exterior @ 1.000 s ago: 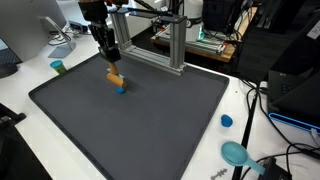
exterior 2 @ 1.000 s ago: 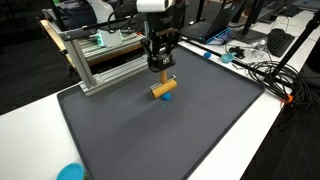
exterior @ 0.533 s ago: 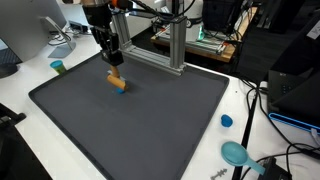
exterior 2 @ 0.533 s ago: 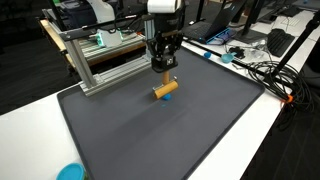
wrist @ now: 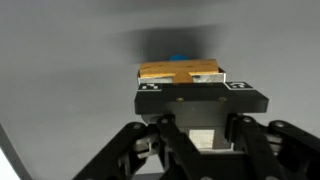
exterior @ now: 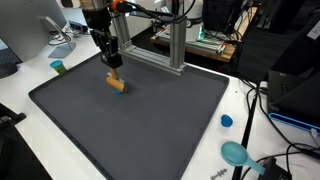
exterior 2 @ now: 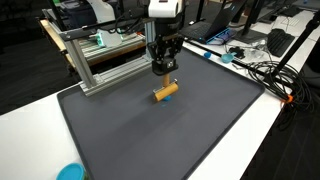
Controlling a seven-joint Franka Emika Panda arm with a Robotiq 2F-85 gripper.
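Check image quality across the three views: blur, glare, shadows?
Wrist view: soft focus throughout, the gripper a dark mass filling the lower half, the wooden roller smeared, a dim shadow patch on the mat beyond it. Both exterior views: even light, no glare on the mat, roller small but legible, background clutter slightly soft.

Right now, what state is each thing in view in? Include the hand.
hand: holding the wooden roller.
wooden roller: held in the hand.
mat: flat on the table.
blue cap: lying off the mat.
green cup: upright, off the mat.
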